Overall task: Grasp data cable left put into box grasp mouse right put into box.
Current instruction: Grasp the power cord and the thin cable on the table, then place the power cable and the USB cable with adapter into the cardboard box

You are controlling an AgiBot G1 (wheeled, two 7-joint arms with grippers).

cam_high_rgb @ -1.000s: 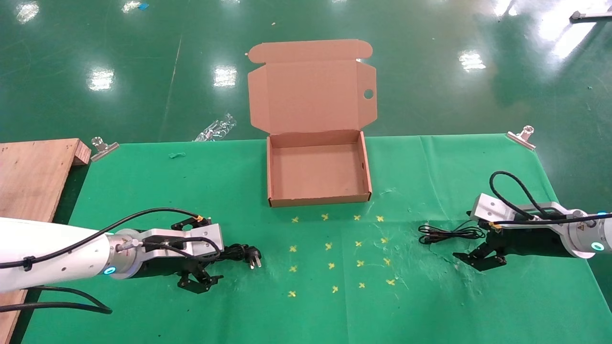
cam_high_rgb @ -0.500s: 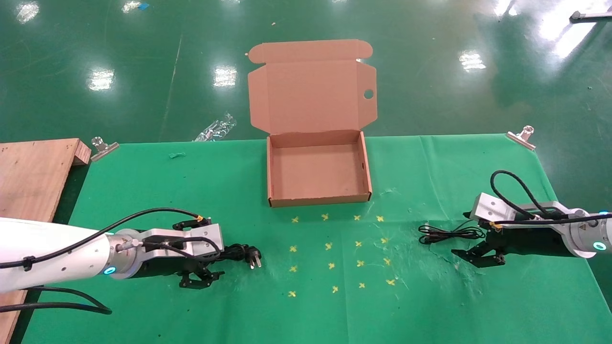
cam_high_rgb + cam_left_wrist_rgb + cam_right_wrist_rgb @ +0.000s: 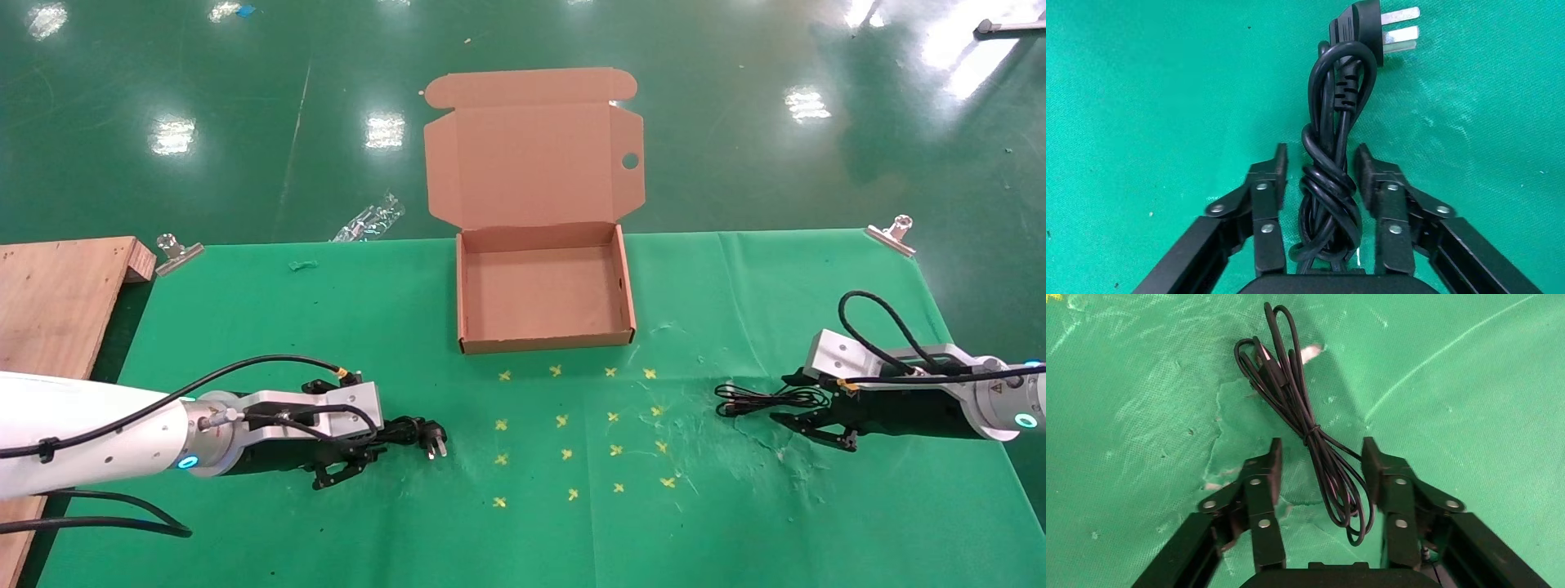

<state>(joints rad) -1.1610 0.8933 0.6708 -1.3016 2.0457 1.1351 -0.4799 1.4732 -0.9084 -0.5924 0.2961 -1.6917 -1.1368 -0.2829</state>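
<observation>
Your data cable (image 3: 1333, 177) is a thick black cord twisted into a short knotted bundle, with its metal-pronged plug (image 3: 1379, 27) at the far end. It lies on the green desk (image 3: 245, 327) at the robot's left front, well short of the box (image 3: 546, 335).

The left claw (image 3: 351, 457) is low over it, its arm reaching in from the left edge. In the left wrist view the cable runs straight up the gap between the two fingers (image 3: 1269, 202). They stand part-way open, close on either side of the knot, and I cannot tell whether they touch it.

The brown cardboard box sits at the desk's far middle, lid (image 3: 531, 155) standing up behind it with a round hole near one edge.

On the right you don't get a view of the mouse body. What shows is a thin black wire (image 3: 1309, 435), looped and tied at the middle, lying on the wrinkled cloth. The right claw (image 3: 817, 420) is down at the desk, arm coming in from the right edge, fingers (image 3: 1263, 496) apart with the near end of the wire loop between them, not pinched.
</observation>
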